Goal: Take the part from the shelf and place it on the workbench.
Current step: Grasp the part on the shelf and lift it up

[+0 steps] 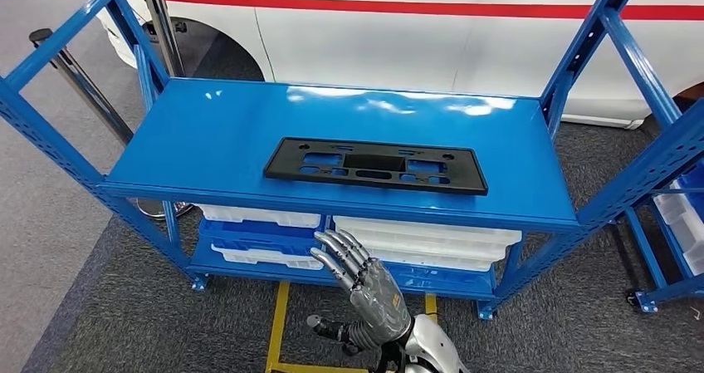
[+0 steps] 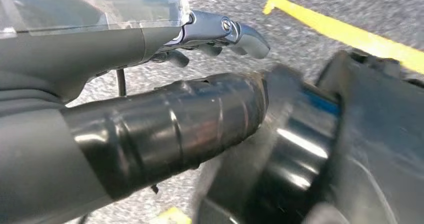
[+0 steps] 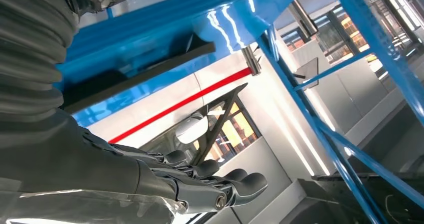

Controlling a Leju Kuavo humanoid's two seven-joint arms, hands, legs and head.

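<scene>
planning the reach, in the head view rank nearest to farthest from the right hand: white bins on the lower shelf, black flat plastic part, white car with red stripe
From the right hand:
1. Black flat rectangular plastic part, on the blue shelf top.
2. White plastic bins, on the lower shelf.
3. White car with red stripe, behind the rack.

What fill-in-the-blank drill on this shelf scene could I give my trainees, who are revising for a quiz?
1. The black part lies flat on the ___ shelf of the blue rack.
2. Behind the rack stands a white car with a ___ stripe.
3. The right hand is raised in front of the shelf edge, holding ___.
4. The floor line is ___.

Missing words: top; red; nothing; yellow
</scene>
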